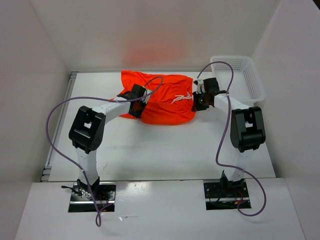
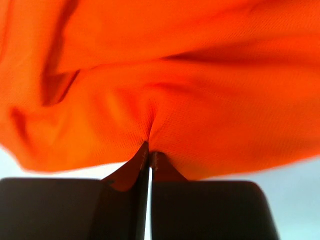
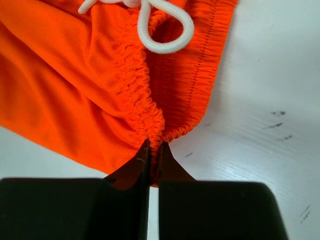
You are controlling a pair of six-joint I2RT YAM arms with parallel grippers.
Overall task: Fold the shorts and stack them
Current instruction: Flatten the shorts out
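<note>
White desk [image 1: 165, 150], orange shorts [image 1: 167, 102] lying rumpled at its far middle, white basket [image 1: 240, 75] just beside them on the right. Both arms have fabric. The left gripper [image 2: 149, 156] is clamped on a thin fold of mesh at the near edge, left of the middle. The right gripper [image 3: 155, 150] is pinching the elastic waistband [image 3: 150, 100] just below the drawstring [image 3: 167, 45]. Looks like a lift-and-fold. Raise both ends level and together, with the cloth taut between the arms so the crease lands straight. Go slow: the left pinch is shallow and could slip. Mind the drawstring loop snagging.
</note>
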